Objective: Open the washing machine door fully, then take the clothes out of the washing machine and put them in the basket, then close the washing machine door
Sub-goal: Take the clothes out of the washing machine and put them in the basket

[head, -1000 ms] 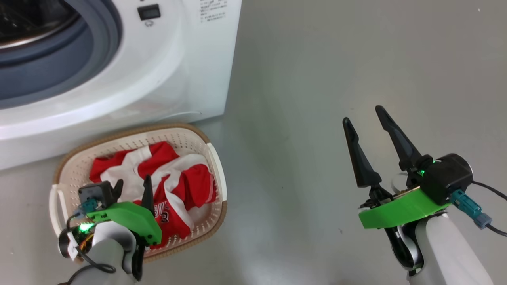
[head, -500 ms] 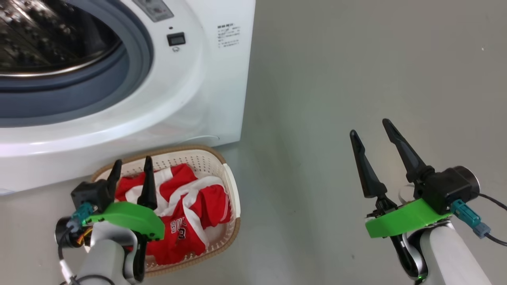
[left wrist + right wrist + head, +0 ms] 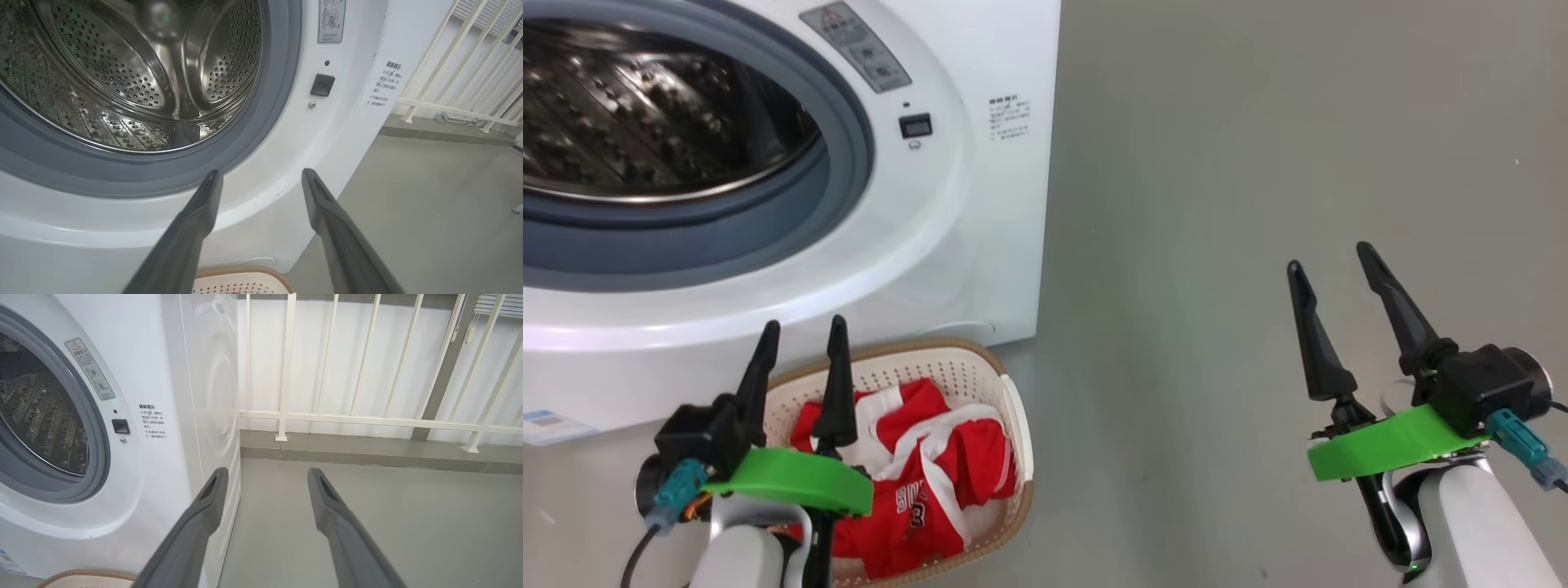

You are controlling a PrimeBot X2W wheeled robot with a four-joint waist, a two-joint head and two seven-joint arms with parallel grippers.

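As they lie in the basket (image 3: 949,371), clothes (image 3: 931,482) red, white-striped, crumpled

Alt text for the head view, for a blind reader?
A red-and-white jersey lies in a cream basket on the grey floor before a white washing machine, whose open drum shows no clothes. The left end effector is open by the basket; the right end effector is open over the floor.
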